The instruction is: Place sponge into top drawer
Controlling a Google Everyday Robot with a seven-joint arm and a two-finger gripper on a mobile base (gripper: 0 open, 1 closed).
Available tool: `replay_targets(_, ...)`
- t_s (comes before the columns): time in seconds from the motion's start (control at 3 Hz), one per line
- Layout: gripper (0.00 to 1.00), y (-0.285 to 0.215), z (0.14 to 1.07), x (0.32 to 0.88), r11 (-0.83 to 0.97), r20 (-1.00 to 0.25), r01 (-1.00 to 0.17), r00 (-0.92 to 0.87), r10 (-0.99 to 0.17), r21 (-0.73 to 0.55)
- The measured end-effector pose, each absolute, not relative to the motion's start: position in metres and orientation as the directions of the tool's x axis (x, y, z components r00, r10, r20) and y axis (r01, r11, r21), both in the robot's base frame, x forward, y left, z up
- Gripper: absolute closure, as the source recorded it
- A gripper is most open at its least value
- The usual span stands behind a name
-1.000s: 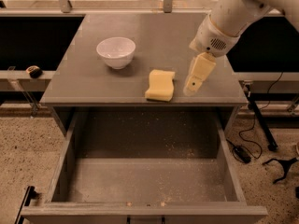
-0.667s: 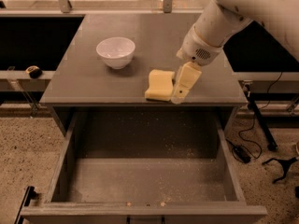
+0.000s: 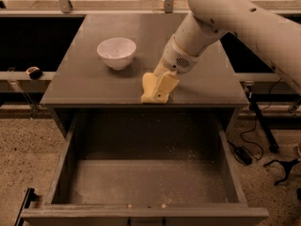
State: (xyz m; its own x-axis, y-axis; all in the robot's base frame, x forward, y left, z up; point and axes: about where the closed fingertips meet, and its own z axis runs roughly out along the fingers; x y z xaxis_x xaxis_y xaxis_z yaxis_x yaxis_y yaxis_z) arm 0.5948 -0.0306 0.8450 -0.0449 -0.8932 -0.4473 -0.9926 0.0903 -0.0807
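The pale yellow sponge (image 3: 148, 89) lies on the grey cabinet top (image 3: 84, 79) near its front edge, just above the open top drawer (image 3: 146, 182). My gripper (image 3: 164, 87) comes down from the upper right on the white arm and sits directly over the sponge's right half, hiding much of it. The drawer is pulled out fully, with a speckled floor and nothing in it.
A white round bowl (image 3: 116, 52) stands on the cabinet top to the left of the sponge. Black cables (image 3: 244, 147) and a stand leg lie on the floor to the right. A metal rail runs behind the cabinet.
My gripper has moved left from beside the sponge's right edge to over the sponge. The sponge has shifted slightly left; the bowl and drawer have stayed in place.
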Motion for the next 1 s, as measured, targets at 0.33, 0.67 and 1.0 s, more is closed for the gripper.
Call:
replay_targets(0.33, 0.72, -0.029, 0.847, 0.595, 0.089, -0.450, -0.993, -0.045, -0.892, -0.077)
replay_targets(0.67, 0.96, -0.029, 0.848, 0.589, 0.073, -0.465, -0.994, -0.027, -0.885, -0.081)
replay_targets(1.0, 1.00, -0.040, 0.867, 0.563, 0.081, -0.516, -0.990, -0.010, -0.856, -0.116)
